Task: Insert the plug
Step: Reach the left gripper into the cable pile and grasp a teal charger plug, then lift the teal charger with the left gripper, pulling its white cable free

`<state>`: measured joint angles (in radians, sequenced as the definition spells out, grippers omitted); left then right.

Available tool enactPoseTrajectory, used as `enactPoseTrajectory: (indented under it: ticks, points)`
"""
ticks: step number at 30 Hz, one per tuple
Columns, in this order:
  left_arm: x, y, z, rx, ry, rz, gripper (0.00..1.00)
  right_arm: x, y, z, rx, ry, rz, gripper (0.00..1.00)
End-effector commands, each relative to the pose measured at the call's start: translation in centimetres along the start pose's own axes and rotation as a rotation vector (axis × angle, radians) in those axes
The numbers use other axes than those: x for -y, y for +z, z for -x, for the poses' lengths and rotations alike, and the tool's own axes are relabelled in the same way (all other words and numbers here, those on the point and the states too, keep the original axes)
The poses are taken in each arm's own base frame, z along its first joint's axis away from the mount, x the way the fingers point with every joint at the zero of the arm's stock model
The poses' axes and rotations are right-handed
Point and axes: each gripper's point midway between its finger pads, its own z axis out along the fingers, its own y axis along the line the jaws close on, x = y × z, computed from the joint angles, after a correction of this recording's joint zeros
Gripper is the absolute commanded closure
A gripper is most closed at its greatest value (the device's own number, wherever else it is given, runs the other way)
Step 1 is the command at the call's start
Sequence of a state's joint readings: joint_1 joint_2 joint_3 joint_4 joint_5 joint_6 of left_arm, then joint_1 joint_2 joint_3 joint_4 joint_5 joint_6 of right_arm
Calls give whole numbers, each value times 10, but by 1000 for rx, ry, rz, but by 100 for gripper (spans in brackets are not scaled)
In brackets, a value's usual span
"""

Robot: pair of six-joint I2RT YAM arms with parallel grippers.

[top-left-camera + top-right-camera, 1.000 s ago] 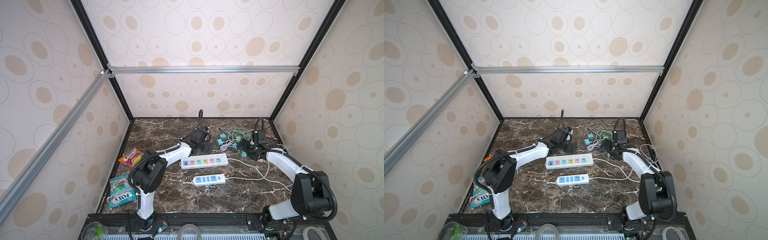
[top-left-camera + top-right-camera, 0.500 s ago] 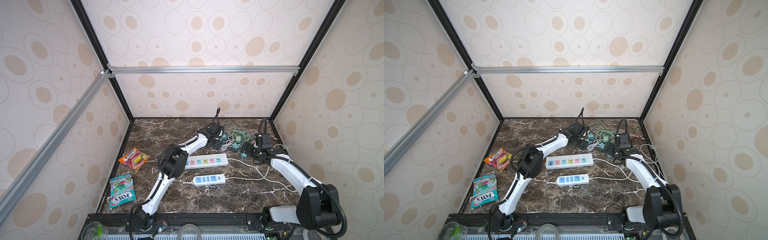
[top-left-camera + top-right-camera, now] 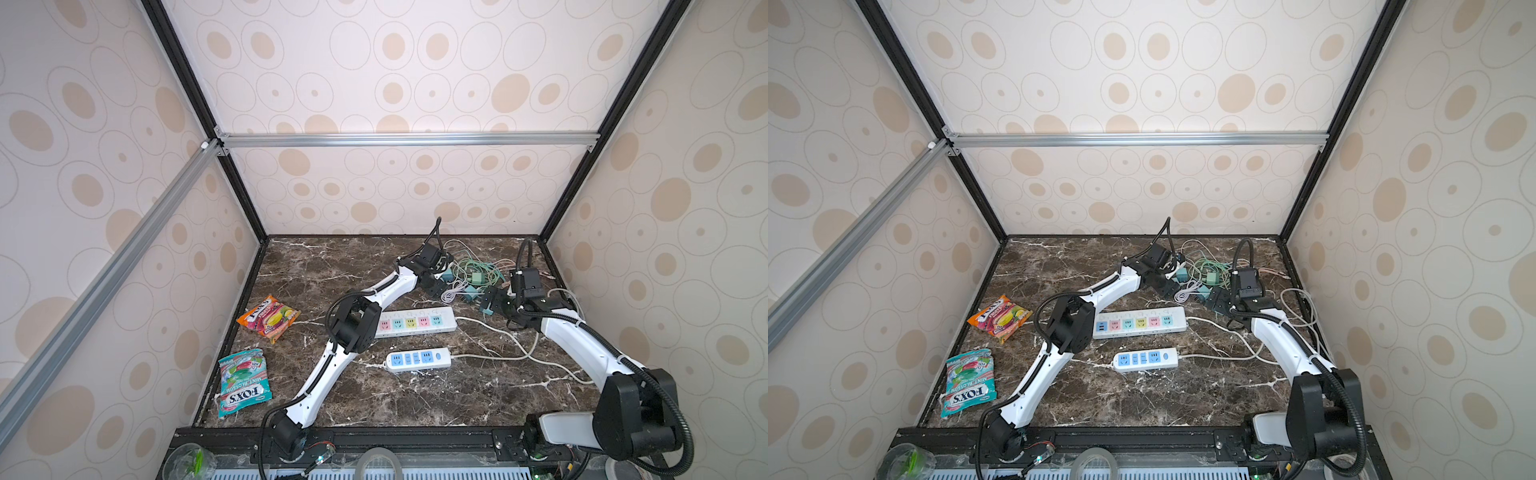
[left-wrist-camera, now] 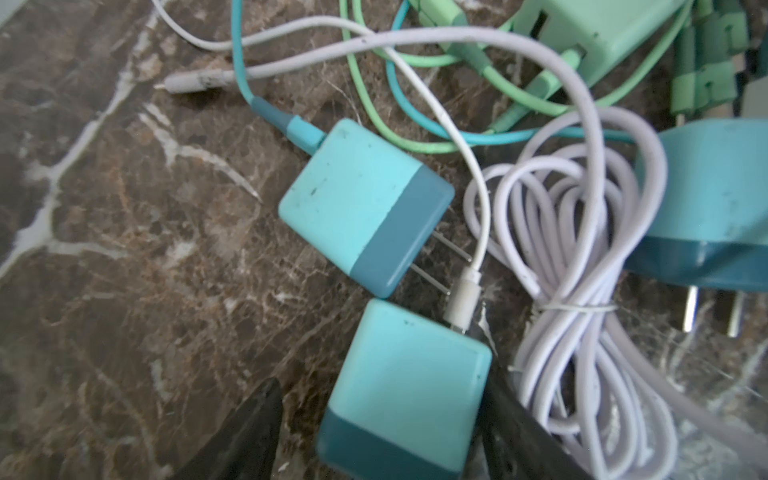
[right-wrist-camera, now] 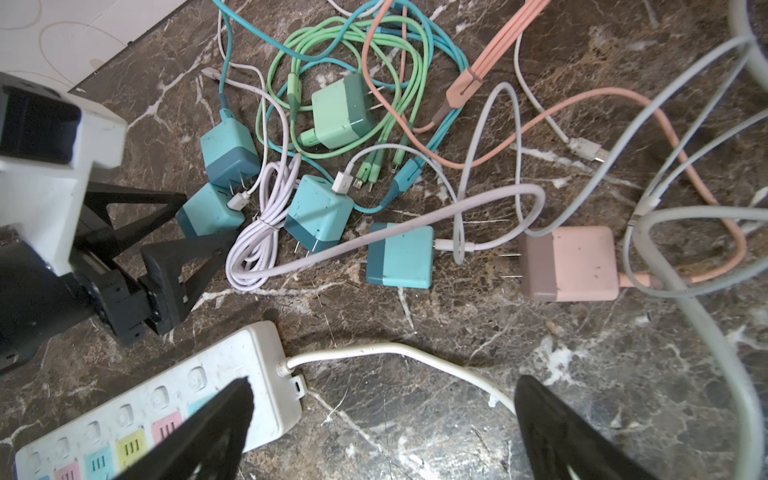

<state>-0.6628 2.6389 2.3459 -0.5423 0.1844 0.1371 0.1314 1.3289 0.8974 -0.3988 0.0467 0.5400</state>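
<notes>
A teal two-tone plug (image 4: 403,390) lies on the marble between the fingers of my left gripper (image 4: 378,374). One finger (image 4: 511,415) touches its side, and the other finger (image 4: 249,432) stands a small gap away, so the gripper is open around it. The right wrist view shows the same plug (image 5: 208,212) in the left gripper (image 5: 205,220). The pastel power strip (image 3: 415,322) lies mid-table. My right gripper (image 5: 384,386) hangs open over the end of the strip (image 5: 166,415) and its white cord (image 5: 399,353), holding nothing.
Several more plugs lie in tangled cables at the back: teal (image 4: 365,208), green (image 5: 343,112), pink (image 5: 569,264). A bundled lilac cable (image 4: 573,332) lies against the gripped side. A blue power strip (image 3: 419,358) lies nearer the front. Two candy bags (image 3: 268,318) (image 3: 243,386) lie at left.
My left arm has stretched from beside the pastel strip to the plug pile, and its jaws have narrowed round the teal plug. The right arm shifted slightly and stays open.
</notes>
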Motion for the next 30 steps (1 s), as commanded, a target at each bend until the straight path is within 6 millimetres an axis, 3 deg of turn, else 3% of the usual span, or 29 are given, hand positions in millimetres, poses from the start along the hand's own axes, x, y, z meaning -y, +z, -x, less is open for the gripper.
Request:
enactPoseTrajectory:
  ticks: [1,9,15,19,27,30]
  points:
    - [7,5,0,-1,59,-60,29,3,-9,3,14,-18,-18,1]
    - [3,6,-13,-41,82,-46,59,8,-12,2,20,-18,-30,1]
    - [-5,-16,-12,-6,50,-18,85,5,-14,2,38,-15,-4,1]
    - [-10,-47,0,66,9,5,100,4,-19,7,75,-5,9,1]
    - [0,-131,28,294,-75,-2,100,-15,-31,7,99,-65,133,1]
    - [3,-165,37,380,-104,2,100,-32,-33,2,73,-106,225,1]
